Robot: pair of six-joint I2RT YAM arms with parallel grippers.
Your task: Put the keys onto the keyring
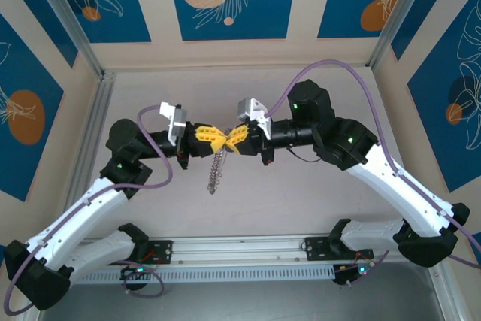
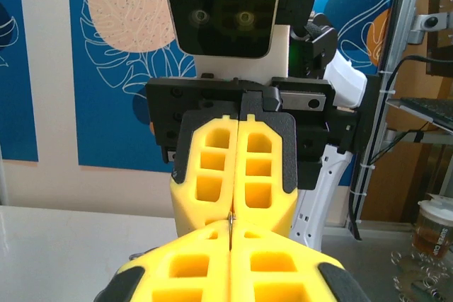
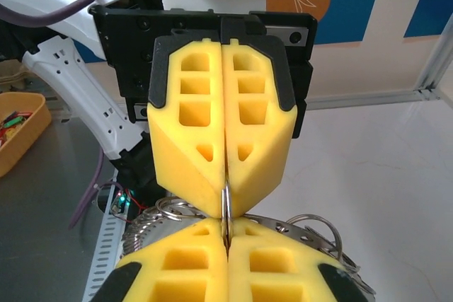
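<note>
End effectors meet tip to tip above the table (image 1: 316, 201). Left end effector (image 1: 220, 143) is fully closed, its yellow fingers (image 3: 187, 139) pinching the thin wire of the keyring (image 1: 216, 172), which hangs beneath with its silvery pieces dangling. Right end effector (image 1: 230, 144) is nearly closed; the wire reaches its seam, and is gripped there.
</note>
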